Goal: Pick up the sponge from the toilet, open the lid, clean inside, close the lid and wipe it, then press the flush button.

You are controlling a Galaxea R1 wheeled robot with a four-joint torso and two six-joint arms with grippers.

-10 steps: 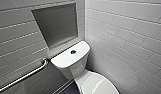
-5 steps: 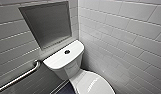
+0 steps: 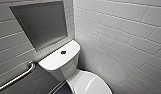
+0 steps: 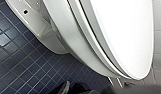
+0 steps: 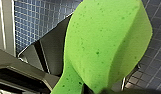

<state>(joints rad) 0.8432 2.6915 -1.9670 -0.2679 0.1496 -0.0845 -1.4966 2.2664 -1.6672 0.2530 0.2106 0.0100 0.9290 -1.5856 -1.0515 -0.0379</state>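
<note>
Bright green sponge (image 5: 106,45) pinched at its narrowed, squeezed end in the right pincer (image 5: 92,89), pressed together on it, above the dark blue tiled floor (image 5: 156,62). Left pincer (image 4: 71,88) low near the bowl of the toilet (image 4: 71,50), over the same floor, spread or pressed together impossible to tell; lid (image 4: 121,32) down flat on the seat. From the head view, toilet in the far corner of white-tiled walls, flush button (image 3: 63,52) centred on the tank top, grab bar (image 3: 18,76) on the left wall.
</note>
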